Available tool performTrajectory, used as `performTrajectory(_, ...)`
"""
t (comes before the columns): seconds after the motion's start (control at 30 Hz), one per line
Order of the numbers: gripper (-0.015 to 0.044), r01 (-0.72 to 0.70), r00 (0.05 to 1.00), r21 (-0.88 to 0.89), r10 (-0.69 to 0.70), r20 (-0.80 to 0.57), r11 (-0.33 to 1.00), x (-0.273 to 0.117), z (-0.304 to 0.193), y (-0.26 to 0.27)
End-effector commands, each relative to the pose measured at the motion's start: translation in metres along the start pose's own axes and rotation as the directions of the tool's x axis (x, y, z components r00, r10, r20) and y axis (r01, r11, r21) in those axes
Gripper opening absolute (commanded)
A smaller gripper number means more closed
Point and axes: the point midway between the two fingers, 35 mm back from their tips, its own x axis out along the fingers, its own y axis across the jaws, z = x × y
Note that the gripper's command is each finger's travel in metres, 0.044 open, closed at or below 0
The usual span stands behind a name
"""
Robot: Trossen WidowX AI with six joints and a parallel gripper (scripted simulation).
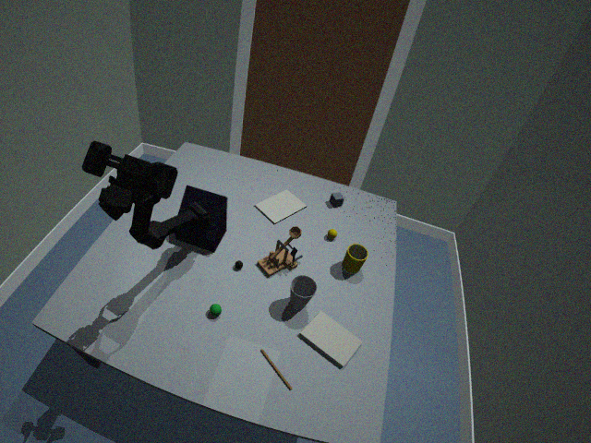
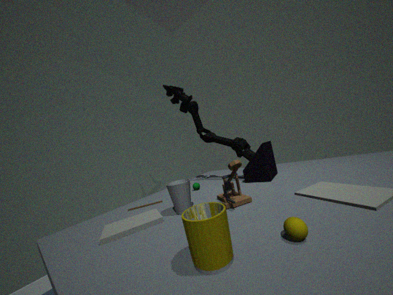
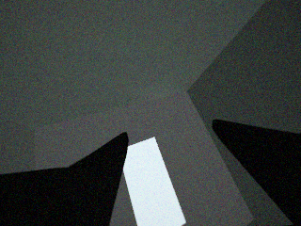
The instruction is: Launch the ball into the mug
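Dim, grainy light falls over dull grey-green walls. At the far side in the top view, a dark brown door-like panel stands between pale upright strips. A pale desk stands on a blue floor, edged by whitish skirting.

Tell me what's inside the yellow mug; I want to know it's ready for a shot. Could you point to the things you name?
No ball shows inside the yellow mug (image 1: 352, 265) (image 2: 209, 243); its deepest part is too dark or hidden to judge.
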Motion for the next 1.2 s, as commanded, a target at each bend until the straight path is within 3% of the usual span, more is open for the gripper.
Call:
performTrajectory(0.0, 0.044, 0.043, 0.998, -0.022, -0.044, -0.035, 0.999, 0.0, -0.019, -0.017)
performTrajectory(0.57, 0.044, 0.152, 0.968, -0.289, -0.201, -0.151, 0.945, -0.006, -0.082, -0.089)
performTrajectory(1.17, 0.044, 0.262, 0.763, -0.656, -0.568, -0.308, 0.708, -0.054, -0.165, -0.233)
